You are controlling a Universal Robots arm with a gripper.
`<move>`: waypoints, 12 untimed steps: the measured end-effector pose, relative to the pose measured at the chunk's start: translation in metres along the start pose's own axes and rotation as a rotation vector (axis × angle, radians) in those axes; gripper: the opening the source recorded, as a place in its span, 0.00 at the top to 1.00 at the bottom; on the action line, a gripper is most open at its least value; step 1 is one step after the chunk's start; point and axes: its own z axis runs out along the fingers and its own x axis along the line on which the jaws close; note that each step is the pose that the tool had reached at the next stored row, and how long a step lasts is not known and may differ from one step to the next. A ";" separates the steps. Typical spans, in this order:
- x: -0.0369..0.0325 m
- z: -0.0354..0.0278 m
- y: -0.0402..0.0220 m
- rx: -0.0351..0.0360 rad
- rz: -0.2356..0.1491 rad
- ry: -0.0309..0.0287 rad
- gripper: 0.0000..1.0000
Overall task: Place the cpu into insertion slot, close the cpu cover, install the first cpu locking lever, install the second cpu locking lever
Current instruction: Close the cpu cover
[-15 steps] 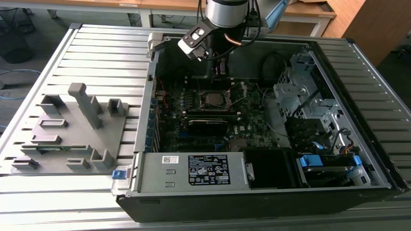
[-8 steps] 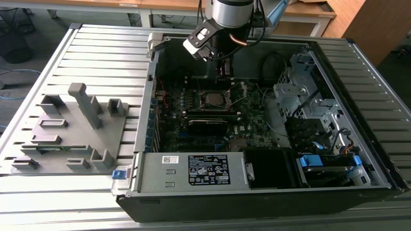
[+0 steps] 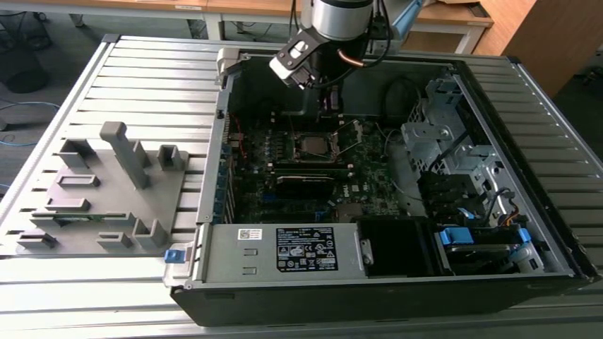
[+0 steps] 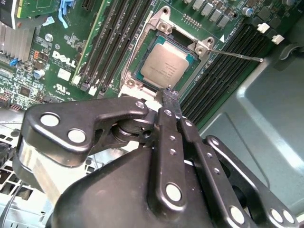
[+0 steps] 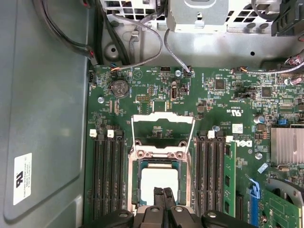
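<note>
Gripper (image 4: 169, 95), black two-finger linkage type, has its fingers pressed together with nothing between them. In both wrist views the tips hang at the near rim of the socket.

Small flat square cpu with dull grey metal top (image 4: 166, 66) lies directly ahead of the tips. It sits flat inside the square black metal-rimmed insertion slot (image 5: 134, 185), so seating looks done. In the first wrist view the tips overlap the cpu's near edge; touching or just above, cannot tell.

Beyond the cpu, the thin silvery square-frame cpu cover (image 5: 163, 118) is swung open. It hinges on the slot's far edge, hinge line crosswise to the fingers, and is not yet closed. Thin silver wire locking lever (image 4: 237, 54) sticks out free from one socket corner, unlatched. Long narrow black memory slots (image 5: 107, 175) flank the socket on both sides, close to any sideways path.

Farther out, in the exterior view:
- Black open computer case (image 3: 377, 300) sits centre.
- Grey power supply box with white-and-black label (image 3: 236, 258) is at lower middle.
- Grey plastic parts fixture (image 3: 104, 191) is at the exterior view's left, on the slatted metal table (image 3: 141, 63).
</note>
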 end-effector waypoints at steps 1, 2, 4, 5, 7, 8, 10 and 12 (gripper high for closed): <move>0.0000 -0.0006 0.0000 -0.0001 0.000 0.0001 0.89; 0.0000 -0.0012 0.0000 -0.0002 0.000 0.0002 0.89; 0.0000 -0.0015 0.0000 -0.0002 0.000 0.0003 0.89; 0.0000 -0.0016 0.0002 -0.0001 0.000 0.0002 0.89; 0.0000 -0.0016 0.0004 -0.0002 0.000 0.0003 0.89; 0.0000 -0.0016 0.0006 -0.0001 0.000 0.0002 0.89; 0.0000 -0.0016 0.0011 -0.0001 0.000 0.0002 0.89; 0.0000 -0.0016 0.0017 -0.0001 0.000 0.0002 0.89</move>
